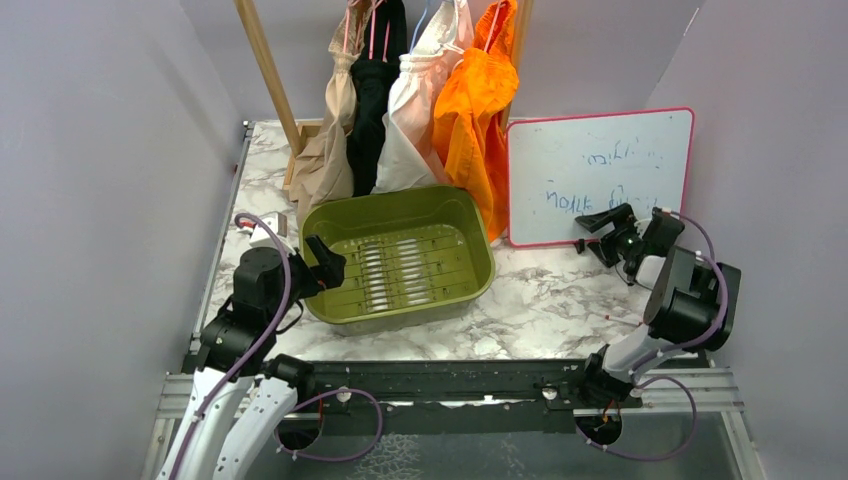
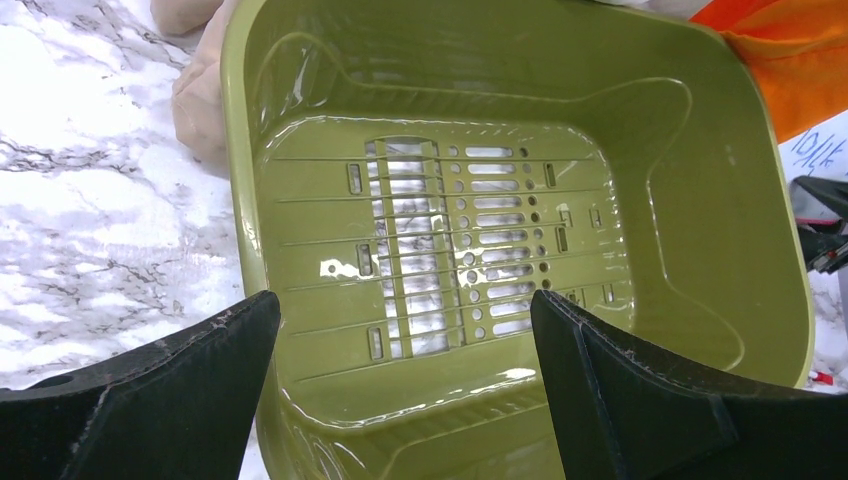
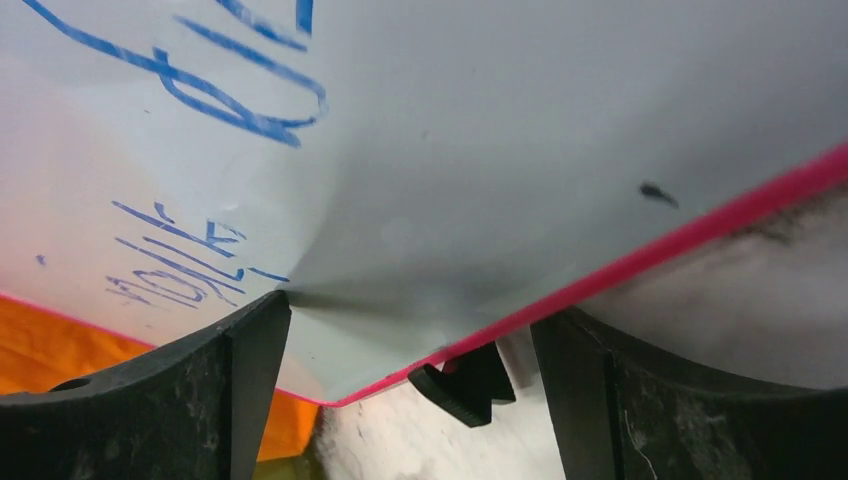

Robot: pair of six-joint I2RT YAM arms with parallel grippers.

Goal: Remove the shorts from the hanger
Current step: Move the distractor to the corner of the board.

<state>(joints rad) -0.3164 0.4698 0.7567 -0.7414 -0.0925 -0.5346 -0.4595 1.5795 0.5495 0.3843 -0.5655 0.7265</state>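
Behind the olive tub (image 1: 480,243), four shorts (image 1: 418,112) on the wooden rack (image 1: 267,68)

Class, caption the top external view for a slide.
Four shorts hang behind a green basin; open left pincer beside it, open right pincer at whiteboard.

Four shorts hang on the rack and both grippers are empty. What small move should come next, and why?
Probably close the right gripper on the whiteboard's near edge. It is open and empty, close to the whiteboard, with that edge between its fingers.
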